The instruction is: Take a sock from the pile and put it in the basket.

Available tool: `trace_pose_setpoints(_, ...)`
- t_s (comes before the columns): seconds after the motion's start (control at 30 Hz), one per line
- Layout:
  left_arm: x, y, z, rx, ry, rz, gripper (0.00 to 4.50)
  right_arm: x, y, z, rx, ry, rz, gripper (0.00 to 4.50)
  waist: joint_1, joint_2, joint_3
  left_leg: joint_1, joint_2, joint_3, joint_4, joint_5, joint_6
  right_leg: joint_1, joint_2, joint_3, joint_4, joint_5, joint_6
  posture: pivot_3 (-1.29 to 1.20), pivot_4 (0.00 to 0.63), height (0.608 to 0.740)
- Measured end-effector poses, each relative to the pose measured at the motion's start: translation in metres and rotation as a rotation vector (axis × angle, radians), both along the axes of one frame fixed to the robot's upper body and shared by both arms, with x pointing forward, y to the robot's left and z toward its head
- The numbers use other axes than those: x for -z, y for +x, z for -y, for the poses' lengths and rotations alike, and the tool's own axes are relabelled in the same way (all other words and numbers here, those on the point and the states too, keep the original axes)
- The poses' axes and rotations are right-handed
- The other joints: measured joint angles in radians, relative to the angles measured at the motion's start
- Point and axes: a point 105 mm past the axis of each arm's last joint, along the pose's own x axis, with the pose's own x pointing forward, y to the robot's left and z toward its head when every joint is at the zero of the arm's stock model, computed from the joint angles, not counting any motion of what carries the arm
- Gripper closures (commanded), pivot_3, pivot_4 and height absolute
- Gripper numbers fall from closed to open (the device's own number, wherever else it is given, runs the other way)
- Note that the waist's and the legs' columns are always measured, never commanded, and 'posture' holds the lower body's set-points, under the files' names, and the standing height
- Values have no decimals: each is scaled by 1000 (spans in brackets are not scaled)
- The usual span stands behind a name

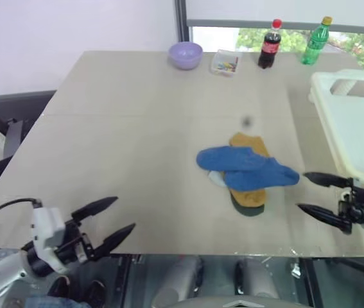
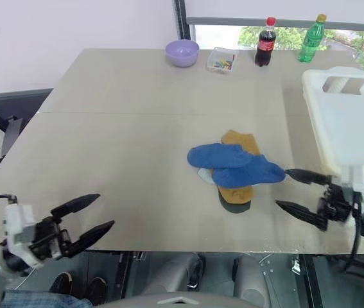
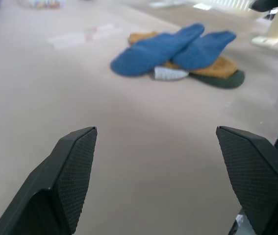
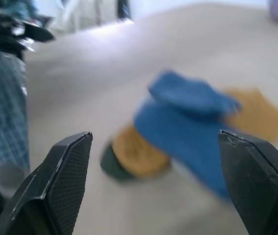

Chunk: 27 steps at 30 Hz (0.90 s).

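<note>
A: Pile (image 2: 232, 168) lying mid-surface (image 2: 124, 141), two blue socks overlapping on top, mustard, pale grey and dark green ones peeking out beneath. Sitting untouched, nothing lifted yet.

B: Right gripper (image 2: 300, 191) hovering just beside the blue toe end, jaws spread wide, holding nothing. Probably lining up for a top sock since it's nearest.

A: Left gripper (image 1: 110, 220) hanging at near edge, well apart, jaws spread too, likely staying out of the way.

B: Basket (image 2: 345, 119) waiting at right edge, near that right arm, making for a short carry.
</note>
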Motion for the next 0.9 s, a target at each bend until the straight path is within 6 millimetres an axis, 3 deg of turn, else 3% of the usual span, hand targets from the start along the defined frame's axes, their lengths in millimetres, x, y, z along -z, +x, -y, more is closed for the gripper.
trace_pose_setpoints(0.13,-9,4,-7,31,14,11,314,-12,17,-46,-46,-72,34,326,-2,0,0,0,0,0,0,2,-3,-1,0,0,1,0,0,0,150,740)
trace_pose_setpoints(0.2,-14,7,-9,46,18,29,314,-12,36,-59,10,-180,55,326,-2,-1,0,-1,0,1,0,3,-4,-2,0,1,1,0,0,0,150,740)
trace_pose_setpoints(0.3,-13,6,-12,34,18,21,314,-3,51,-58,61,-288,64,326,2,-3,0,-2,-1,1,0,2,-4,-2,0,1,0,0,0,0,150,740)
trace_pose_setpoints(0.43,-14,8,-13,32,15,20,314,9,73,-38,130,-431,125,326,0,-3,0,-3,-2,1,0,4,-1,-2,0,1,-2,0,0,0,150,740)
trace_pose_setpoints(0.73,-10,7,-13,19,19,9,314,11,77,-35,91,-466,196,326,-23,-3,1,-2,-1,1,0,4,-1,-2,0,1,1,1,-1,0,150,740)
trace_pose_setpoints(0.8,-10,7,-13,19,19,10,314,11,75,-37,72,-458,201,1183,-24,-3,1,-2,-1,1,0,4,-1,-3,0,1,1,1,-1,0,150,740)
trace_pose_setpoints(0.9,-10,7,-13,20,27,9,314,12,74,-38,49,-483,221,1368,-24,-3,1,-2,-1,1,0,4,-2,-3,0,1,1,1,-1,0,150,740)
